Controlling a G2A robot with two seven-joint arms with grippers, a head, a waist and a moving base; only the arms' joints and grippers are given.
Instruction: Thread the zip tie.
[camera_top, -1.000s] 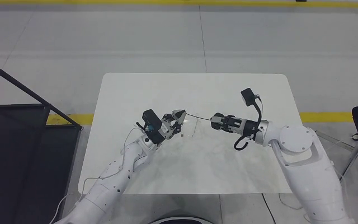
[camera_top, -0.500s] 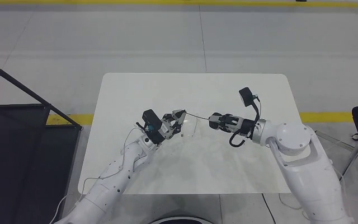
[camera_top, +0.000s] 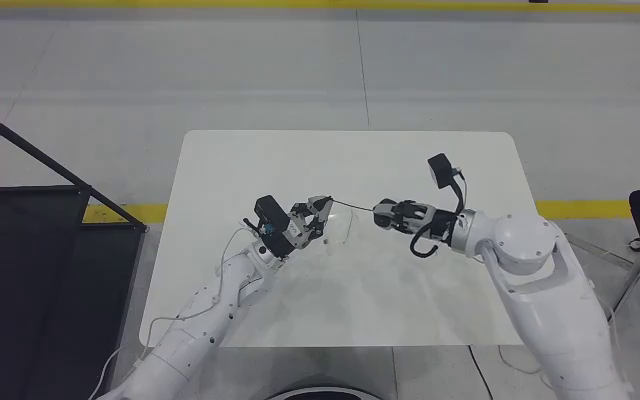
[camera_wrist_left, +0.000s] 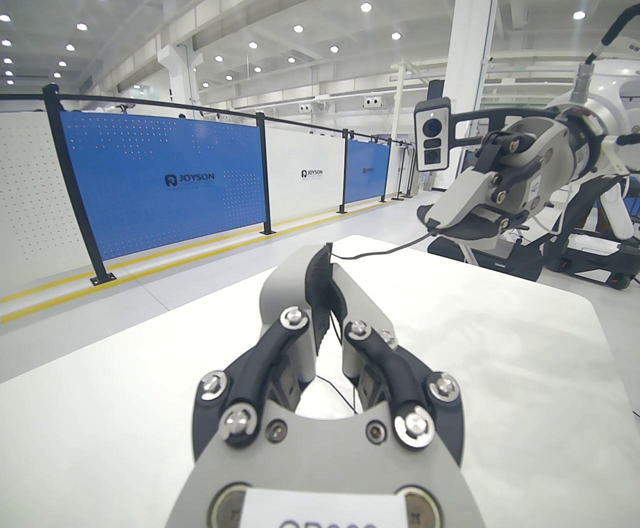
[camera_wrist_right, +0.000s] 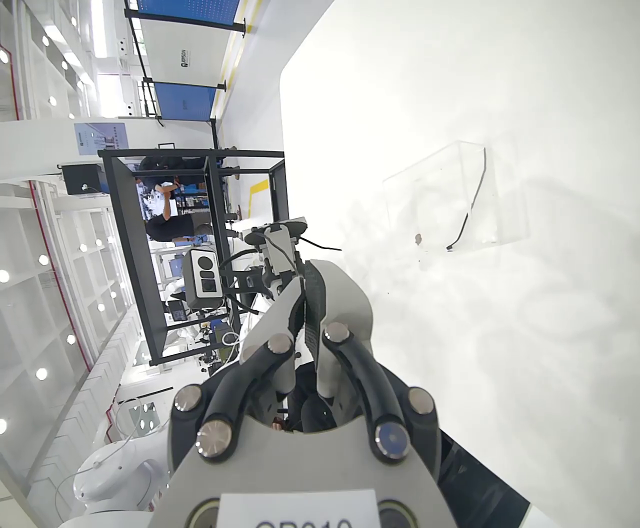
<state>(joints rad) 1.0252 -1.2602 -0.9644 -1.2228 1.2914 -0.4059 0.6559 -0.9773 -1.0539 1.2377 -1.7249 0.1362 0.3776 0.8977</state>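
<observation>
A thin black zip tie (camera_top: 352, 207) spans the gap between both grippers above the table's middle. My left gripper (camera_top: 322, 207) is shut on one end of it, and in the left wrist view the zip tie (camera_wrist_left: 380, 250) curves from my left gripper (camera_wrist_left: 327, 255) across to the right gripper (camera_wrist_left: 434, 229). A thin strand also hangs below the left fingers (camera_wrist_left: 287, 285). My right gripper (camera_top: 379, 212) is shut on the other end, with its fingers pressed together. Seen from the right wrist, my right gripper (camera_wrist_right: 306, 270) faces the left gripper (camera_wrist_right: 280, 235), and a short black piece of the zip tie (camera_wrist_right: 322, 246) sticks out between them.
A clear plastic box (camera_wrist_right: 505, 220) lies on the white table (camera_top: 440, 290) just under the left gripper, with another black zip tie (camera_wrist_right: 475, 197) inside. From above, the clear plastic box (camera_top: 341, 230) is faint. A black frame and fence stand off the table's left side.
The right gripper has shifted slightly left, toward the left gripper, and its wrist has turned a little. The left arm has kept still.
</observation>
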